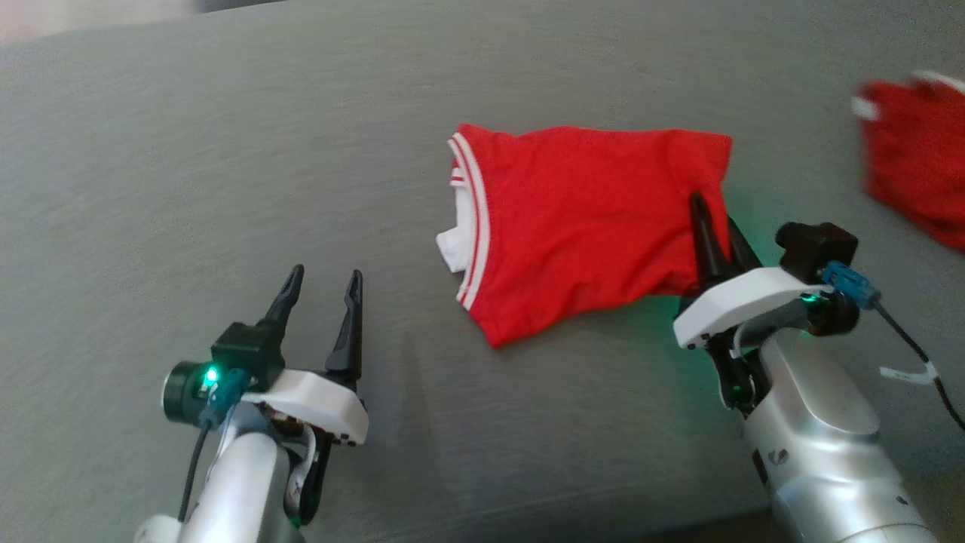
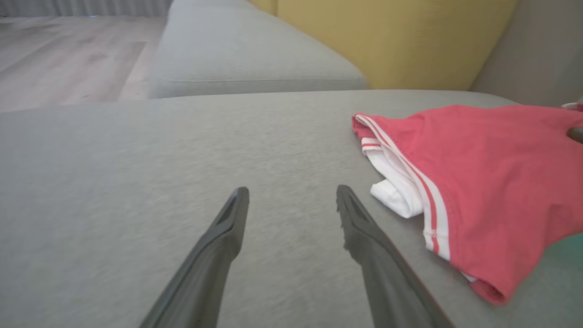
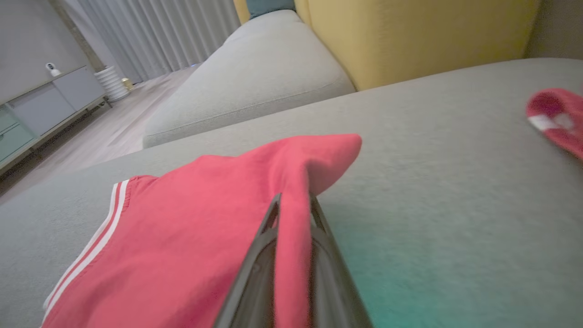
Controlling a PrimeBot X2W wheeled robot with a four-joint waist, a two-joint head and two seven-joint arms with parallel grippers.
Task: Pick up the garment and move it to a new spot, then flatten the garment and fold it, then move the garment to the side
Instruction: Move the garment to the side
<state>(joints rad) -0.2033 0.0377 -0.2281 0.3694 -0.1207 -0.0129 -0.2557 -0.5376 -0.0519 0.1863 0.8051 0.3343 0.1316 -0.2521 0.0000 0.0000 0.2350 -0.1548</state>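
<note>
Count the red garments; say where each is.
2: the striped red garment mid-cushion, pinched by the right tool; a second red garment at the head view's right edge, partly cut off.

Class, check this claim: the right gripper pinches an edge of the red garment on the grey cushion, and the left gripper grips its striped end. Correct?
One slip. The right gripper does pinch the red garment, but the left gripper is open, clear of the striped end; the left wrist view shows it.
</note>
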